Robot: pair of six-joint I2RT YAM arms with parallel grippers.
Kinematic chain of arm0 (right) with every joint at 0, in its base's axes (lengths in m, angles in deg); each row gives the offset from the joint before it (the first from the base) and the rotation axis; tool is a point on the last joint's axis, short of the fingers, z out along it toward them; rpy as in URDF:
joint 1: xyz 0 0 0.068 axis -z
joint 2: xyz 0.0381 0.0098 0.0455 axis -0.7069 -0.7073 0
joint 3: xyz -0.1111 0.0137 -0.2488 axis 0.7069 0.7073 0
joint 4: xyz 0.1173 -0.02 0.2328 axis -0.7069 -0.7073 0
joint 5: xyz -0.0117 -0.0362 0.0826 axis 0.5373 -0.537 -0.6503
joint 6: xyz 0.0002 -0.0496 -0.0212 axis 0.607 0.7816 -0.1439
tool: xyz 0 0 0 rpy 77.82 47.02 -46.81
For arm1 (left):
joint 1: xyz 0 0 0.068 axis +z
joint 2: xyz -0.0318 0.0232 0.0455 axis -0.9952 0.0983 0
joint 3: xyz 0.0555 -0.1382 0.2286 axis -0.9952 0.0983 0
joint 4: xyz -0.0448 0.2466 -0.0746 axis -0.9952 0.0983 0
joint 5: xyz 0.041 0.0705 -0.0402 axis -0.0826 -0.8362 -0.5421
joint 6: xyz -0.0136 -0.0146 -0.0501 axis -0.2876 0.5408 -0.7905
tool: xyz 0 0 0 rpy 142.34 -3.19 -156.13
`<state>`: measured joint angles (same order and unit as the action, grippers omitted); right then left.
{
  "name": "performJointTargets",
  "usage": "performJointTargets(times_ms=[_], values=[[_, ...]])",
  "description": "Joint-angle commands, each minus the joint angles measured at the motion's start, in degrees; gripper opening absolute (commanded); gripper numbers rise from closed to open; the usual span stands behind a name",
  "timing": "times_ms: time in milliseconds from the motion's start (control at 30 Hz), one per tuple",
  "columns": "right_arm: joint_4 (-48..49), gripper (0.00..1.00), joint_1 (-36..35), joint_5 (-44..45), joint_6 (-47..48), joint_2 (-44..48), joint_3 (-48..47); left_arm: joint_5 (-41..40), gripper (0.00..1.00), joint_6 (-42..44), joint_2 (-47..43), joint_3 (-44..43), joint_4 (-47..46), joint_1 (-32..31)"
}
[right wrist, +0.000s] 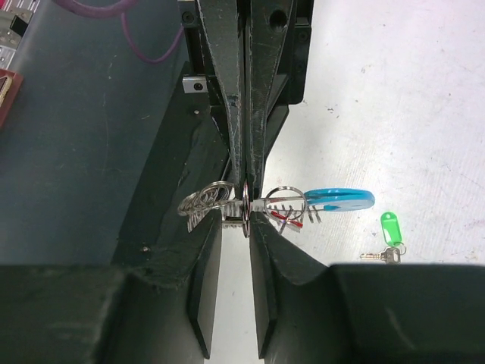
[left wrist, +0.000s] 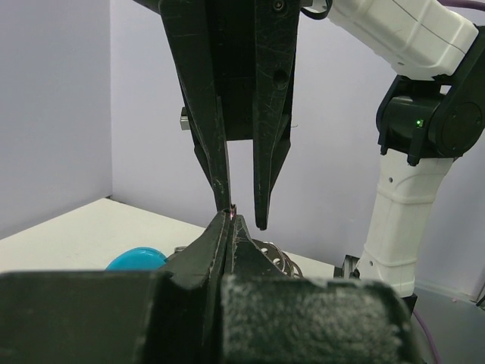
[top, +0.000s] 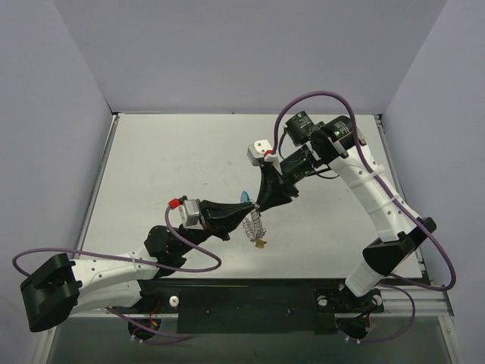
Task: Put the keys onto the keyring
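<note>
The keyring (right wrist: pixel 208 199), a bundle of silvery wire loops, hangs in mid-air over the table (top: pixel 167 167). It carries a blue tag (right wrist: pixel 337 199) and a red tag (right wrist: pixel 286 218). My left gripper (right wrist: pixel 246 178) is shut on one of its loops from above in the right wrist view. My right gripper (right wrist: pixel 239 221) stands tip to tip with it, jaws a little apart, that loop edge-on between them. One of the keys (right wrist: pixel 379 256), with a bright green tag (right wrist: pixel 389 227), lies on the table. In the top view both grippers (top: pixel 246 214) (top: pixel 261 206) meet over the keyring (top: pixel 256 225).
Grey walls close in the table on the left, back and right. A black base bar (top: pixel 250 299) with both arm mounts runs along the near edge. The right arm's purple cable (top: pixel 436 250) loops out past the right side.
</note>
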<state>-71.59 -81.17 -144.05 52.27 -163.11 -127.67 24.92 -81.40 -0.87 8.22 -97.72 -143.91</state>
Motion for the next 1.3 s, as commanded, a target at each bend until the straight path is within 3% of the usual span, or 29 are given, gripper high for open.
performJointTargets(times_ms=[0, 233, 400, 567, 600, 633, 700, 867, 900, 1100, 1267], values=[[-3.1, 0.16, -0.7, -2.5, -1.5, -0.3, 0.0, -0.2, 0.00, -0.7, -0.8, -1.6, -8.7, 0.0], [-1.9, 0.12, -1.9, -1.5, -3.5, -0.3, 0.6, -0.3, 0.00, -0.8, -0.9, -1.5, -8.7, 0.0], [-0.6, 0.00, -2.4, 1.8, -6.9, -0.3, -0.1, -0.7, 0.00, -1.1, -1.3, -1.3, -7.8, 0.0], [1.0, 0.00, -2.4, 4.3, -10.3, -0.3, -1.0, -2.0, 0.00, -2.7, -3.0, -0.8, -2.9, 0.0], [1.2, 0.00, -2.3, 5.1, -10.7, 0.0, -1.0, -2.5, 0.03, -3.0, -4.3, -0.7, -0.5, 0.0], [1.3, 0.00, -2.3, 5.5, -10.9, 0.1, -0.8, -2.8, 0.16, -3.5, -5.7, -0.4, 2.2, 0.0], [1.2, 0.00, -2.5, 7.0, -10.9, 0.5, -0.3, -3.8, 0.29, -3.9, -8.4, -0.3, 7.2, 0.0], [-0.4, 0.00, -4.1, 13.1, -8.7, 1.2, 0.3, -3.9, 0.46, -2.5, -15.5, -3.7, 26.9, 0.0], [-1.0, 0.00, -4.3, 13.9, -8.2, 1.1, 0.2, -3.2, 0.47, -1.4, -16.8, -5.9, 33.8, 0.2], [-4.3, 0.00, -5.9, 18.0, -5.1, 0.4, -0.9, 2.3, 0.52, 0.7, -15.7, -15.7, 54.8, 1.5], [-5.0, 0.00, -6.7, 18.7, -4.8, 0.2, -1.0, 5.4, 0.51, -0.2, -10.8, -21.3, 59.6, 2.8]])
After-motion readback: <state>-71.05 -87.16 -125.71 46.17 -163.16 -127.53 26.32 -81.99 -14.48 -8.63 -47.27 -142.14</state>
